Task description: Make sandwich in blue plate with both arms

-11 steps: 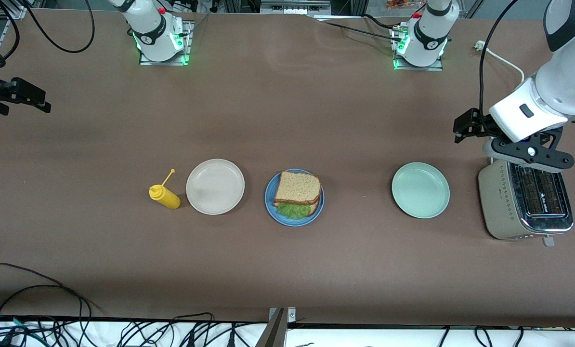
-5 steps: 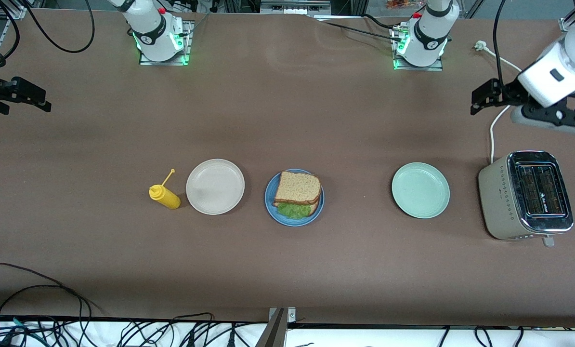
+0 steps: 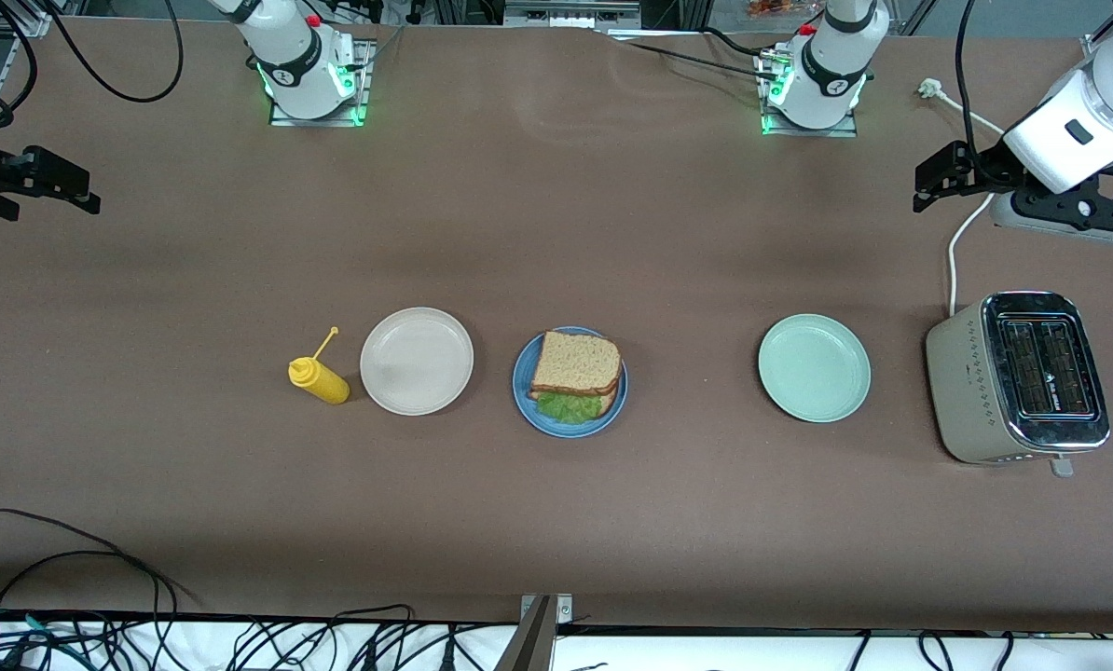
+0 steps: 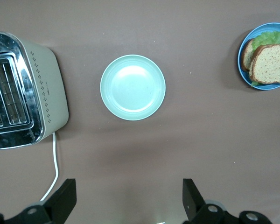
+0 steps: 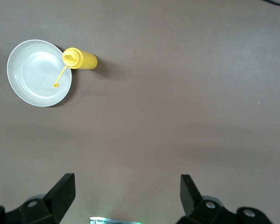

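Brown tabletop (image 3: 556, 233), seemingly matte, cable-edged.

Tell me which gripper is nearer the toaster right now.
Left. The left gripper hangs open over bare table by the toaster, at the left arm's end. The right gripper hangs open at the right arm's end, well past the blue plate.

No text, brand or number could be read. The toaster (image 3: 1018, 377) carried a small dark mark on its side and another between its slots, both too small to make out, as was the mark seen on its side in the left wrist view (image 4: 43, 85). The arm bases bore round emblems, also illegible.
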